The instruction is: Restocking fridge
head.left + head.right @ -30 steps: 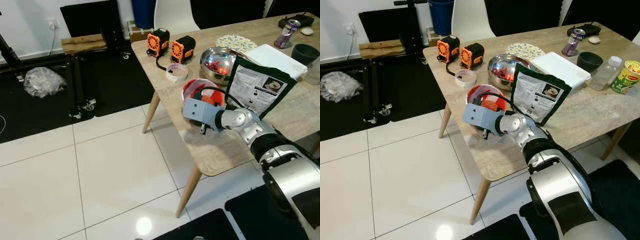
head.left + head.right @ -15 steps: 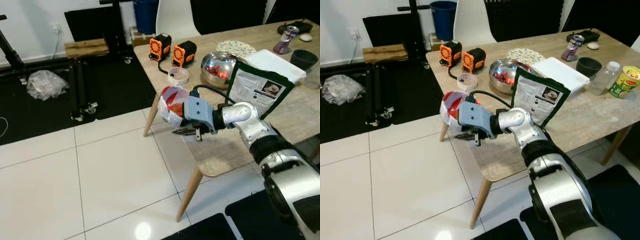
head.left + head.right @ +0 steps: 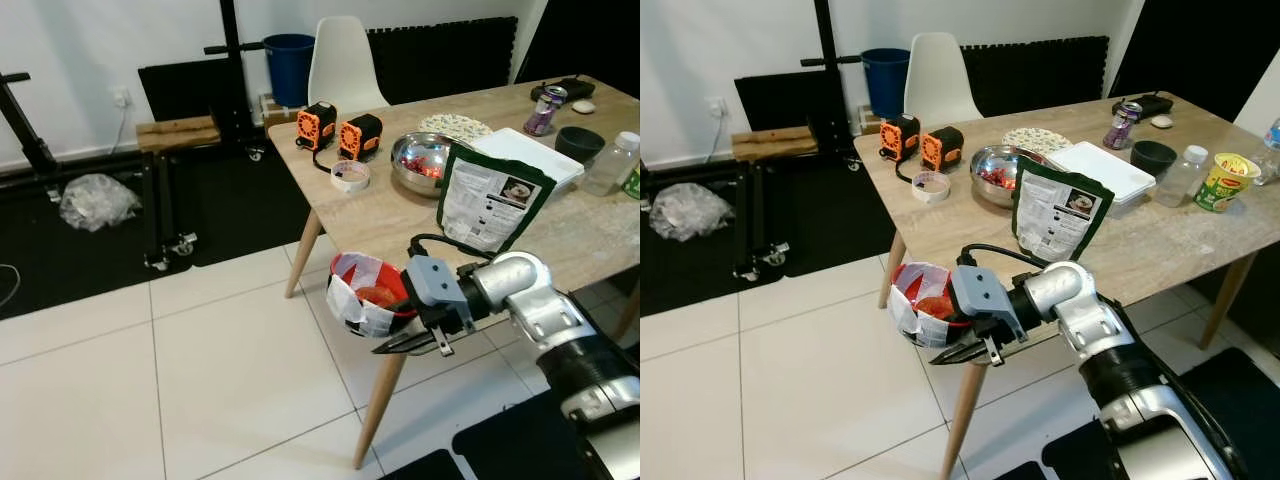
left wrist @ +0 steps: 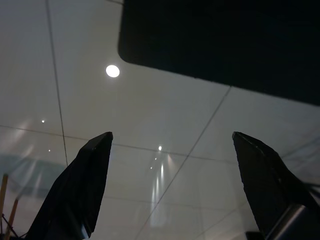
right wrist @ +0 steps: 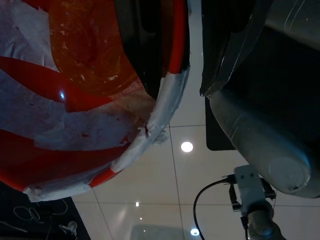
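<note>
Beside the table (image 3: 400,215), a red bowl (image 3: 365,293) is clamped at its rim by the right gripper (image 3: 412,340).
Carrying appears under way; next, it should be kept level toward the fridge. Left gripper (image 4: 170,190) is spread open, empty.

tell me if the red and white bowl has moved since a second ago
Yes. The red and white bowl, pinched by the right gripper, has left the wooden table and now hangs beyond its near corner, over the floor.

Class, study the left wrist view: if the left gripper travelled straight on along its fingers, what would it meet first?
The left gripper points down at the white tiled floor, with nothing between the fingers. The floor would probably come first; the black mat lies further off, though depth is hard to judge.
</note>
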Controlling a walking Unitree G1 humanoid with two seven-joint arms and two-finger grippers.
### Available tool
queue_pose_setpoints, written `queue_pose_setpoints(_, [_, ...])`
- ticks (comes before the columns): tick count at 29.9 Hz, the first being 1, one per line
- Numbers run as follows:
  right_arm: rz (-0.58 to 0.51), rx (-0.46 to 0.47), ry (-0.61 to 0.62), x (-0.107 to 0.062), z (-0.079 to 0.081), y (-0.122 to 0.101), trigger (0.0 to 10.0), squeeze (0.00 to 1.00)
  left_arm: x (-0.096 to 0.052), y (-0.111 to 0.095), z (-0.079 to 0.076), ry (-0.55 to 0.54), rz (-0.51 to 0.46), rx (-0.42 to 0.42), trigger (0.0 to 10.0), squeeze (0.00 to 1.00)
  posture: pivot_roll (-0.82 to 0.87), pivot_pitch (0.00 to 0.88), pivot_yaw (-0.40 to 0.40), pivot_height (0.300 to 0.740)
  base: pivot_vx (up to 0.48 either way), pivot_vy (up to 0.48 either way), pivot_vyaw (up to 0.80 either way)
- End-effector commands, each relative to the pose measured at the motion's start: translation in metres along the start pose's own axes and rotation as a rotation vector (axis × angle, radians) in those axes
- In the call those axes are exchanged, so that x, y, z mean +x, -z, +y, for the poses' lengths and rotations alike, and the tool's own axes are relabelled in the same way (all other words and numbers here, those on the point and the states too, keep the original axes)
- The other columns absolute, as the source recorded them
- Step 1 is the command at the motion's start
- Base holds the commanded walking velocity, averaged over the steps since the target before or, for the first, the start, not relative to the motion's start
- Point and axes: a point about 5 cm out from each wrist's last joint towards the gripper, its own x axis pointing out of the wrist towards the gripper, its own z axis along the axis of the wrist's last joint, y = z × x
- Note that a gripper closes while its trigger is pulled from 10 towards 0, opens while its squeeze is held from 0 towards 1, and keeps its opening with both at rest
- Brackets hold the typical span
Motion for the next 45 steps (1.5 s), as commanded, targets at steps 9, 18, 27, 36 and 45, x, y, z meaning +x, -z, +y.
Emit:
queue_pose_setpoints(9, [0.176,0.12,-0.044,-0.005,0.045,0.025,0.0,0.0,-0.014,0.014,0.05,-0.304,0.043,-0.089,10.0,0.0,0.08,0.004,-0.061,0.74,0.0,0.0,0.0])
queue_pose_setpoints(18, [0.246,0.2,0.033,-0.021,0.056,0.034,0.0,0.0,-0.029,0.003,0.086,-0.503,-0.082,-0.56,10.0,0.0,0.05,0.0,-0.06,0.74,0.0,0.0,0.0])
queue_pose_setpoints(27, [0.297,0.303,0.013,-0.016,0.087,0.049,0.0,0.0,-0.035,-0.016,0.099,-0.563,-0.163,-0.612,10.0,0.0,0.04,0.0,-0.052,0.74,0.0,0.0,0.0])
queue_pose_setpoints(36, [0.298,0.351,-0.04,-0.003,0.117,0.046,0.0,0.0,-0.03,-0.038,0.089,-0.528,-0.192,-0.606,10.0,0.0,0.01,0.001,-0.035,0.74,0.0,0.0,0.0])
queue_pose_setpoints(45, [0.352,0.357,-0.108,0.008,0.129,0.048,0.0,0.0,-0.027,-0.047,0.081,-0.503,-0.207,-0.588,10.0,0.0,0.0,0.0,-0.038,0.74,0.0,0.0,0.0])
